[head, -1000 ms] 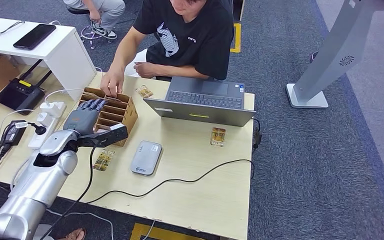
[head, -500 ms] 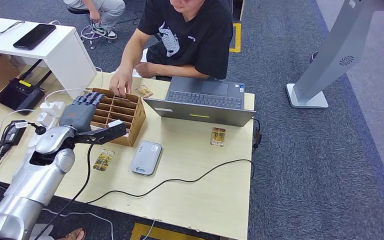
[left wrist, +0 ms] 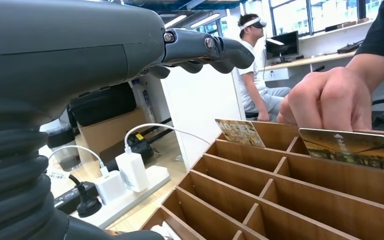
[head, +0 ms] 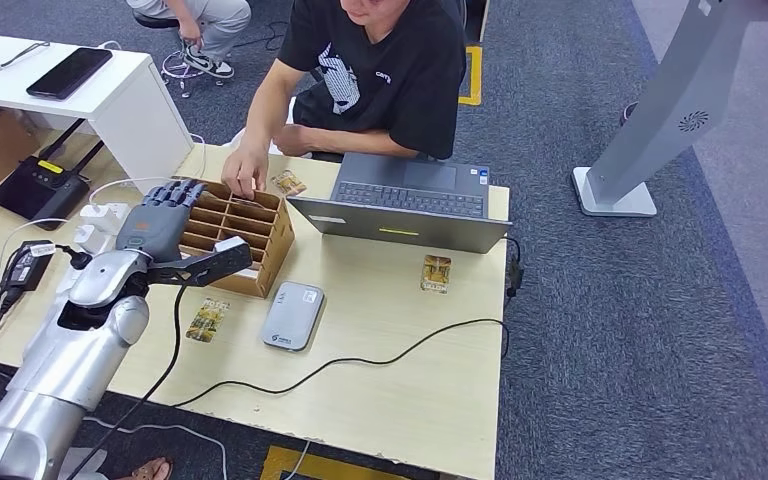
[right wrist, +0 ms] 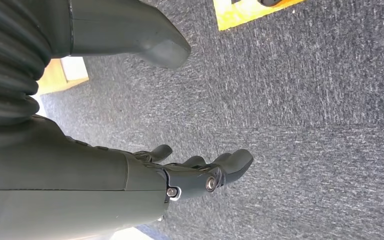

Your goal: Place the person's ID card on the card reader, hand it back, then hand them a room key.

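My left hand [head: 163, 226] hovers open above the near-left corner of a brown cardboard card box [head: 248, 240], thumb stretched toward its front wall, holding nothing. In the left wrist view its fingers [left wrist: 207, 48] reach out over the box's dividers [left wrist: 260, 197]. Two room key cards stand in the far slots, one [left wrist: 239, 132] free and the other [left wrist: 350, 148] pinched by the person's hand [left wrist: 330, 97], also seen at the box's far edge [head: 245, 170]. A grey card reader [head: 293, 315] lies in front of the box. My right hand [right wrist: 200, 175] hangs open over carpet.
Loose cards [head: 207, 320] lie near the reader, behind the laptop's lid and by the far table edge [head: 288, 183]. An open laptop [head: 400, 205] faces the seated person. A black cable [head: 360, 360] crosses the table. A power strip [head: 95, 230] sits left.
My left hand has risen a little. The person's hand has slid right along the box's far edge, and the box sits slightly further right.
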{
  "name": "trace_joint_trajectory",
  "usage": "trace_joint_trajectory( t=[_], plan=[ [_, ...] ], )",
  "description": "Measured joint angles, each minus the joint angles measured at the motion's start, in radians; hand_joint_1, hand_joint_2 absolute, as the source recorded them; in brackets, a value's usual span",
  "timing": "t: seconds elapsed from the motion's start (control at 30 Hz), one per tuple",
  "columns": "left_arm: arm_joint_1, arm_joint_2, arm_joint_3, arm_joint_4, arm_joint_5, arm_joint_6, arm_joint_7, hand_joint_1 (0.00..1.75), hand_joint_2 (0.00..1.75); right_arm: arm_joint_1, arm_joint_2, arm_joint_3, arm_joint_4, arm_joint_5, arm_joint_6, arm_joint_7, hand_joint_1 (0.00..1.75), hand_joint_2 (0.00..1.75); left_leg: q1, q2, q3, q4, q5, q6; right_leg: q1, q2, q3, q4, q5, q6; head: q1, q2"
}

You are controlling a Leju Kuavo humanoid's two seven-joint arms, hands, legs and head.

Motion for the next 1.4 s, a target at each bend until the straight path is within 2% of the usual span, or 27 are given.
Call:
trace_joint_trajectory(
  t=[0.1, 0.23, 0.53, 0.83, 1.4],
  plan=[
    [-0.024, -0.017, -0.006, 0.024, -0.052, 0.038, -0.009, 0.00, 1.75, -0.001, 0.000, 0.000, 0.000, 0.022, 0.004, -0.004, 0.00, 1.75, 0.000, -0.001, -0.001, 0.000, 0.000, 0.000, 0.000, -0.001, 0.000, 0.000, 0.000, 0.000, 0.000, 0.000],
    [-0.083, -0.071, -0.012, 0.120, -0.097, 0.113, -0.023, 0.00, 1.75, -0.009, 0.000, 0.000, 0.000, 0.047, 0.010, -0.010, 0.00, 1.75, 0.000, -0.002, -0.001, 0.000, 0.001, 0.000, 0.000, -0.002, 0.000, 0.000, 0.000, 0.000, 0.000, 0.000],
    [-0.130, -0.134, -0.012, 0.242, -0.118, 0.146, -0.074, 0.00, 1.75, -0.010, 0.000, 0.000, 0.000, 0.066, 0.011, 0.003, 0.00, 1.75, 0.000, 0.000, -0.001, 0.000, 0.001, 0.000, 0.000, 0.000, -0.001, 0.000, 0.001, -0.001, 0.000, 0.000],
    [-0.140, -0.155, -0.012, 0.279, -0.123, 0.146, -0.082, 0.00, 1.75, -0.009, 0.000, 0.000, 0.000, 0.067, 0.014, 0.001, 0.00, 1.75, 0.000, 0.000, -0.001, 0.000, 0.001, 0.000, 0.000, 0.000, -0.001, 0.000, 0.001, -0.001, 0.000, 0.000],
    [-0.143, -0.161, -0.012, 0.288, -0.123, 0.146, -0.082, 0.00, 1.75, -0.009, 0.000, 0.000, 0.000, 0.067, 0.014, 0.001, 0.00, 1.75, 0.000, 0.000, -0.001, 0.000, 0.001, 0.000, 0.000, 0.000, -0.001, 0.000, 0.001, -0.001, 0.000, 0.000]
  ],
)
